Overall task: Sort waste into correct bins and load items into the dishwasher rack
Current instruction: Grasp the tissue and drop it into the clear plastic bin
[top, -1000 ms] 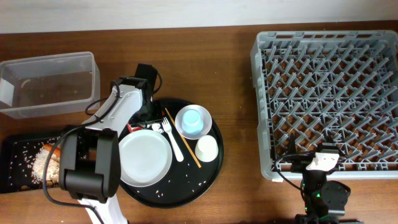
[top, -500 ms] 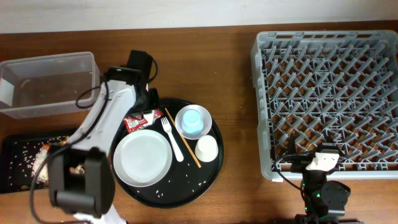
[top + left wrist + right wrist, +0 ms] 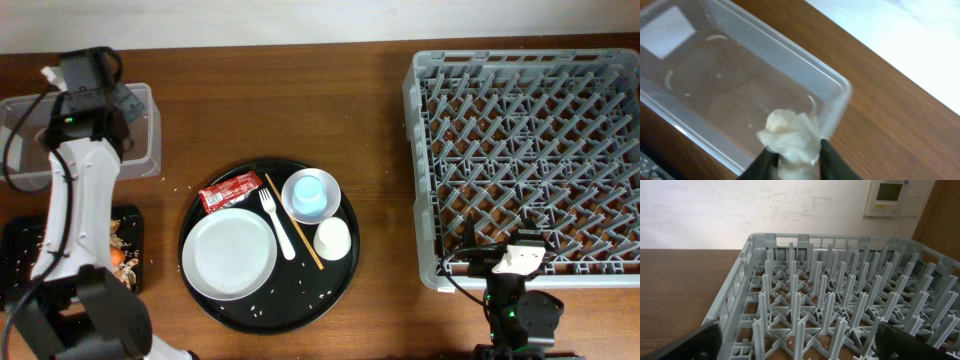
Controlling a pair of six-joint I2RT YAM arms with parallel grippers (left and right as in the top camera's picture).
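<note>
While left hand (image 3: 794,159) pinches tissue (image 3: 790,136), tub (image 3: 25,140) lengthwise left-right

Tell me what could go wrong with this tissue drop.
1. The left gripper holds the tissue close above the tub's near wall, by a corner, not over the middle. Released here, it may catch that wall or fall onto the table.
2. The tissue is light and crumpled between the fingers; it may cling to one when the jaws open.
</note>
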